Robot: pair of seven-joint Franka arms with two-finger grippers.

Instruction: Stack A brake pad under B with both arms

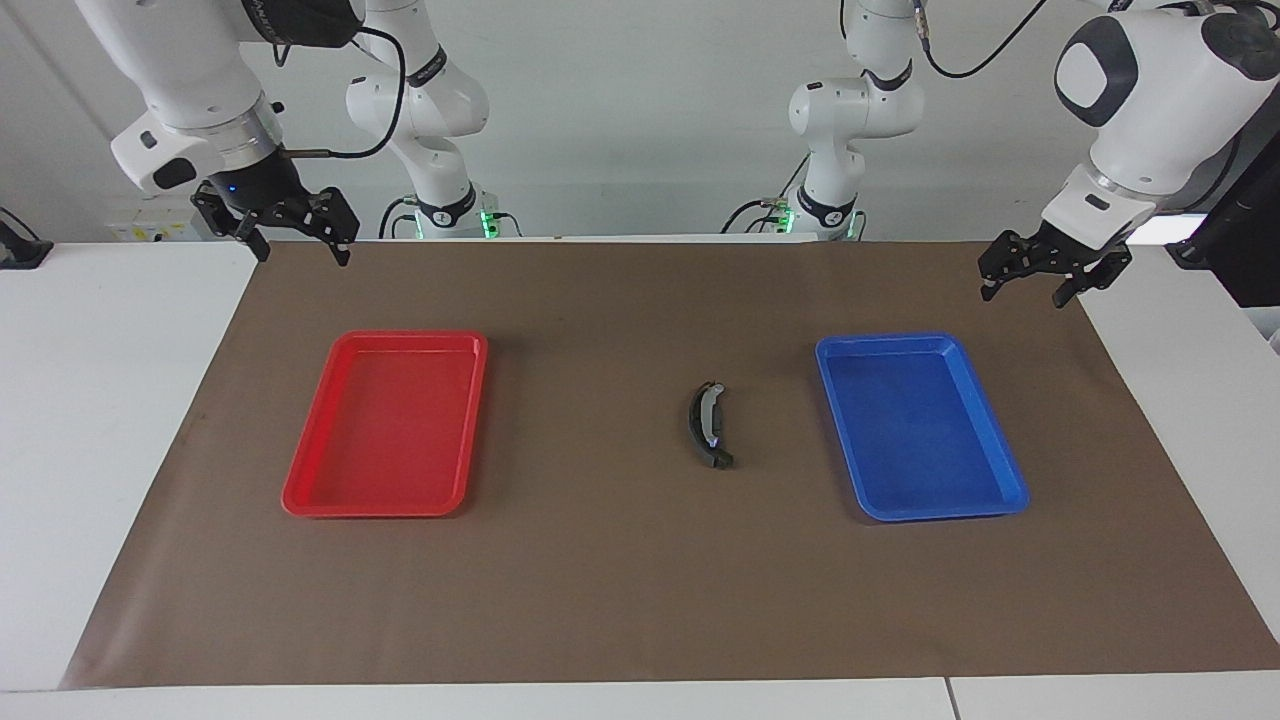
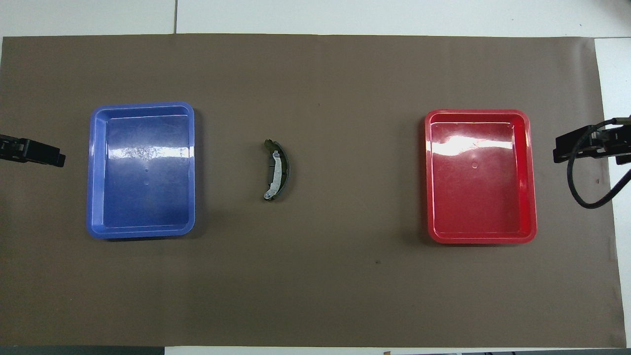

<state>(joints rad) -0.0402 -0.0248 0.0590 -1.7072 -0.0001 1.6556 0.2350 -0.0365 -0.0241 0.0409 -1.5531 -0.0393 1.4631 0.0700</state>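
The B brake pad (image 1: 709,426) is a narrow black crescent with a pale grey edge. It lies on the brown mat between the two trays, and it also shows in the overhead view (image 2: 276,170). The short flat dark-grey A brake pad is not in view as a separate piece. My left gripper (image 1: 1024,294) hangs open and empty in the air over the mat's edge at the left arm's end, apart from the pad. My right gripper (image 1: 302,255) hangs open and empty over the mat's edge at the right arm's end. Both arms wait.
An empty blue tray (image 1: 1005,470) lies toward the left arm's end, and it also shows in the overhead view (image 2: 96,172). An empty red tray (image 1: 310,470) lies toward the right arm's end, and it also shows in the overhead view (image 2: 531,172). The brown mat (image 1: 600,580) covers most of the white table.
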